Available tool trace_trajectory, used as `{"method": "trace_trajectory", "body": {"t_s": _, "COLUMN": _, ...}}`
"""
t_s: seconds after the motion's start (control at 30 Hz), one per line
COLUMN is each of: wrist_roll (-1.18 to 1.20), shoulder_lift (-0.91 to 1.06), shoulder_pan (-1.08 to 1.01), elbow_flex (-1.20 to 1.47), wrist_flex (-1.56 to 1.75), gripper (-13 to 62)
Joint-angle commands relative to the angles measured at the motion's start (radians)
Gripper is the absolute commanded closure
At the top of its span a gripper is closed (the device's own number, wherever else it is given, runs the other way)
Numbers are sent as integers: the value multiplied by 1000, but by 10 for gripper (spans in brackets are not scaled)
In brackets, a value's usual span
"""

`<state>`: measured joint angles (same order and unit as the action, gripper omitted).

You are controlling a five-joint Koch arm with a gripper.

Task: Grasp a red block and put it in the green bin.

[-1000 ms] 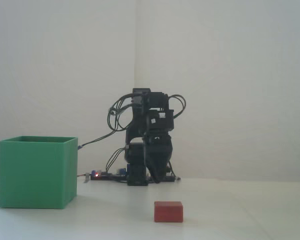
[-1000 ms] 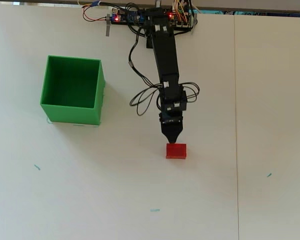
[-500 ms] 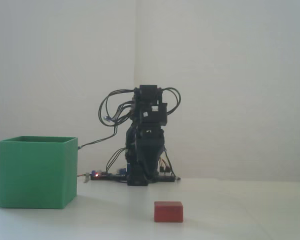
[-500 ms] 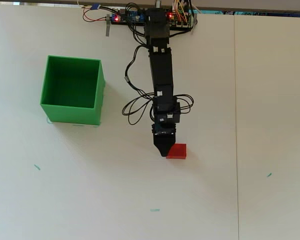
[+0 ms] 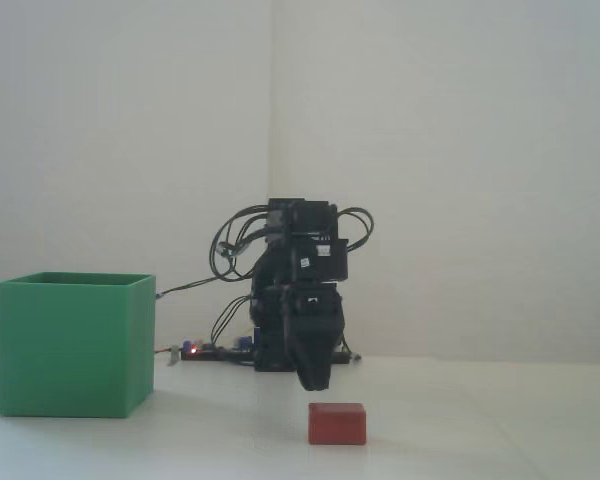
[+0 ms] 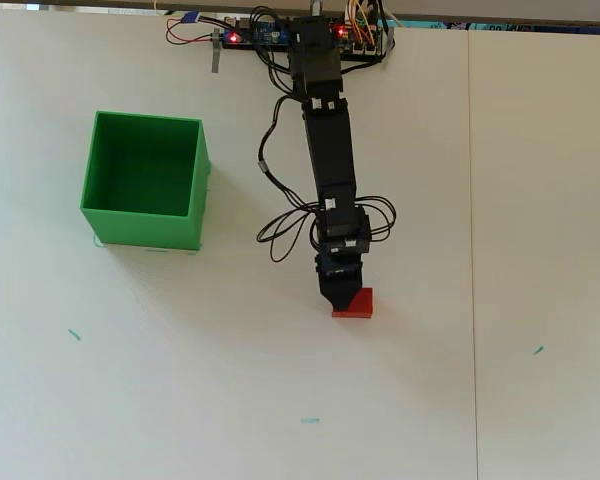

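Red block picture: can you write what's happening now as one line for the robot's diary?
phase: reaching | end effector: above red block, not gripping | red block: on table | green bin: empty, left in overhead view

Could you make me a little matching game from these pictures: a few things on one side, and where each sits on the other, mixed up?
Things:
1. small matte red rectangular block
2. large plain green cube-shaped bin
3. black arm's gripper
4. circuit board with lit red lights

Places, as the overhead view shows them:
A. along the table's top edge, at the arm's base
B. left part of the table, standing open and empty
C. on the table under the gripper tip, partly covered by it
D. above the block's upper left part, off the table

Pairs: 1-C, 2-B, 3-D, 4-A
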<state>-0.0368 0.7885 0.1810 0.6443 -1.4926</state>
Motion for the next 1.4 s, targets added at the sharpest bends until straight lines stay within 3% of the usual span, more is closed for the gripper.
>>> {"method": "trace_trajectory", "body": {"t_s": 0.0, "wrist_roll": 5, "shoulder_lift": 3, "shoulder_pan": 11, "elbow_flex": -23, "wrist_flex": 23, "gripper": 145}}
{"method": "trace_trajectory", "body": {"t_s": 0.27, "wrist_roll": 44, "shoulder_lift": -23, "shoulder_pan": -40, "elbow_flex": -60, "wrist_flex": 0, "gripper": 142}}
{"method": "trace_trajectory", "body": {"t_s": 0.43, "wrist_roll": 48, "shoulder_lift": -123, "shoulder_pan": -34, "elbow_flex": -218, "wrist_flex": -20, "gripper": 142}}
{"method": "trace_trajectory", "body": {"t_s": 0.77, "wrist_roll": 63, "shoulder_lift": -135, "shoulder_pan": 75, "elbow_flex": -219, "wrist_flex": -34, "gripper": 142}}
{"method": "trace_trajectory", "body": {"t_s": 1.37, "wrist_roll": 61, "shoulder_lift": -192, "shoulder_pan": 80, "elbow_flex": -212, "wrist_flex": -34, "gripper": 145}}
